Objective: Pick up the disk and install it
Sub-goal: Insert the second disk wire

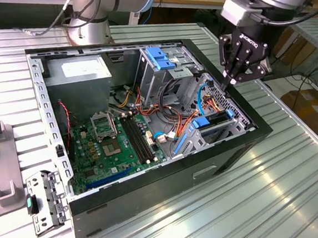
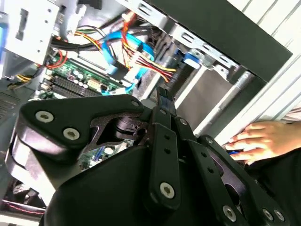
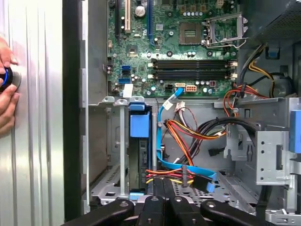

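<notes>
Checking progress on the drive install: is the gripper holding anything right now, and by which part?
Nothing is held: the gripper hangs above the case, jaws shut with nothing between them.

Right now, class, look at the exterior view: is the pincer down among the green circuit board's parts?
No. The pincer hangs above the metal drive cage at the case's far edge, apart from the green circuit board.

1 open PC case (image 1: 246, 139) on the counter (image 1: 286, 191); inside it: 1 motherboard (image 1: 115, 143), 1 power supply (image 1: 77, 70), several blue latches (image 1: 160, 58).
</notes>
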{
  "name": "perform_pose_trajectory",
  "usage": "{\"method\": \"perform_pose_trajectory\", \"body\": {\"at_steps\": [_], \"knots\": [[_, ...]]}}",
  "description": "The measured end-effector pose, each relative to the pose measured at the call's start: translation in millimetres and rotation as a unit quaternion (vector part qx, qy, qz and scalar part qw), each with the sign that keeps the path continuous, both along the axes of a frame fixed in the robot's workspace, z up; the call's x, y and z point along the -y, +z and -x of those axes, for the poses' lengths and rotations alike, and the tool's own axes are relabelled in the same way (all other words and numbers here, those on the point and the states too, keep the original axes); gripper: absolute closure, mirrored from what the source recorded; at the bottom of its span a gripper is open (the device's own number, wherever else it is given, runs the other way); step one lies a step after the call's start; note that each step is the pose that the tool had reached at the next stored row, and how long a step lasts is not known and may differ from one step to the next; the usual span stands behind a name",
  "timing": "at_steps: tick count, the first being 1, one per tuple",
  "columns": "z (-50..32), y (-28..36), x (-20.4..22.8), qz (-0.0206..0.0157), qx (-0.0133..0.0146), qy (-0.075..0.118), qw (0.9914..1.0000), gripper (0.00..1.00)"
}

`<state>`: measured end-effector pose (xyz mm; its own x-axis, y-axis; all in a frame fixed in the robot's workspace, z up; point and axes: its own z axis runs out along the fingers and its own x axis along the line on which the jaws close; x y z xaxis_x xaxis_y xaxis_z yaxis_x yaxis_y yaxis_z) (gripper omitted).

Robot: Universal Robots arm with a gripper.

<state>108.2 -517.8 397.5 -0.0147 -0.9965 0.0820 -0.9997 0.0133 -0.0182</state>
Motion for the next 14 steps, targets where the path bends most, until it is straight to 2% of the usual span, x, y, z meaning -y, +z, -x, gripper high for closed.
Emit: {"method": "perform_pose_trajectory", "body": {"at_steps": [2, 5, 6, 8, 9, 10, 11, 12, 14], "knots": [[0.2, -0.8, -9.8, -0.0001, -0.0002, 0.000, 1.00000, 0.89], [0.8, -2.8, -29.2, 0.0002, -0.0018, 0.000, 1.00000, 0.89], [0.8, -3.4, -34.2, 0.0017, -0.0024, 0.000, 1.00000, 0.89], [0.8, -4.5, -41.0, 0.0051, -0.0043, 0.000, 0.99998, 0.89], [0.9, -5.6, -47.2, 0.0091, -0.0060, 0.000, 0.99994, 0.89], [0.9, -7.2, -51.9, 0.0158, -0.0069, 0.000, 0.99985, 0.89], [0.9, -7.8, -52.7, 0.0299, -0.0072, 0.000, 0.99953, 0.89], [0.9, -8.4, -53.1, 0.0391, -0.0072, 0.000, 0.99921, 0.89], [0.8, -11.5, -55.8, 0.0603, -0.0072, 0.000, 0.99815, 0.89]]}}
